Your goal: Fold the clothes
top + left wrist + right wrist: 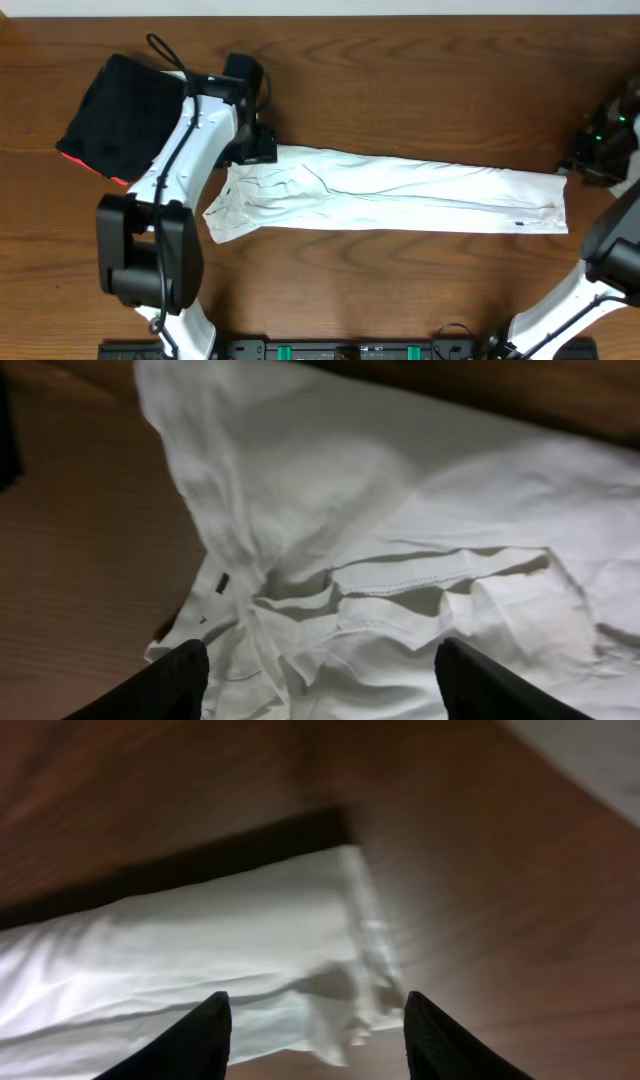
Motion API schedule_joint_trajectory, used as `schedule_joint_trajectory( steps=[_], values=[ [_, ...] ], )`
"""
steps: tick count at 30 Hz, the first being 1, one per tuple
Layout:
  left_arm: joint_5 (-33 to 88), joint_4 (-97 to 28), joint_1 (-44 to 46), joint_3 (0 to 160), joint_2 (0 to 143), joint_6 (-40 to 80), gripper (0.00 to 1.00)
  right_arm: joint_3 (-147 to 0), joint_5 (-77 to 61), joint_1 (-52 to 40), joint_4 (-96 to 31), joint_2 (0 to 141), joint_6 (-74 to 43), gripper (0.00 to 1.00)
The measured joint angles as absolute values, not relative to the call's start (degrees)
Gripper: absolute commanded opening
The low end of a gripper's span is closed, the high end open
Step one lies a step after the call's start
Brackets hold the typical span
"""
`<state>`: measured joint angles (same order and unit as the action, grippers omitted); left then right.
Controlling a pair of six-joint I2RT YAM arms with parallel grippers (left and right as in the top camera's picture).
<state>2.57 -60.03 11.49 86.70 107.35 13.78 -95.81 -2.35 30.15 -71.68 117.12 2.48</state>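
Cotton, white and creased: the T-shirt (400, 195) lies as a long narrow band across the middle of the table (420, 80), running left to right. Its left end is bunched and wrinkled, with a stitched hem showing among the folds. Its right end is squarer and flatter. My left gripper (322, 660) hangs over the bunched end, fingers spread wide, holding nothing. My right gripper (315, 1010) hangs by the right end, also wide and empty. A black garment (110, 110) lies apart at the table's left.
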Motion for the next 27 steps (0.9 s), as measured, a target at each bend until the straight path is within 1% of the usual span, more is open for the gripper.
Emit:
schedule_joint_trajectory(
  steps=[2, 4, 7, 10, 15, 17, 21, 24, 27],
  values=[
    [2.6, -60.1, 10.7, 86.9, 106.2, 14.8, 0.83, -95.8, -2.7, 32.0, -71.6, 117.1, 2.1, 0.63],
    [2.6, -60.0, 9.3, 87.0, 104.7, 16.4, 0.91, -95.6, -3.6, 33.9, -71.1, 117.1, 2.2, 0.65],
    [2.6, -60.0, 6.4, 87.5, 103.2, 18.6, 0.98, -94.5, -5.6, 35.8, -69.6, 117.1, 3.2, 0.67],
    [2.6, -60.0, 3.8, 87.6, 103.0, 19.9, 0.98, -91.9, -8.4, 36.3, -67.4, 117.1, 5.3, 0.67],
    [2.6, -59.6, 1.0, 87.6, 103.0, 21.0, 0.98, -84.9, -11.0, 35.9, -59.9, 117.1, 8.2, 0.72],
    [2.6, -59.5, 0.1, 87.6, 103.0, 21.0, 0.98, -82.1, -11.1, 35.8, -57.1, 117.1, 8.8, 0.74],
    [2.7, -59.4, -1.7, 87.6, 103.0, 21.1, 0.98, -78.2, -11.2, 35.1, -53.4, 116.5, 9.7, 0.84],
    [2.6, -59.4, -2.3, 87.6, 103.0, 21.2, 0.98, -77.0, -10.7, 33.8, -51.9, 115.6, 10.0, 0.85],
    [2.7, -59.1, -2.4, 87.6, 103.0, 21.2, 0.98, -76.2, -9.4, 32.3, -51.4, 115.2, 10.2, 0.81]
  ],
)
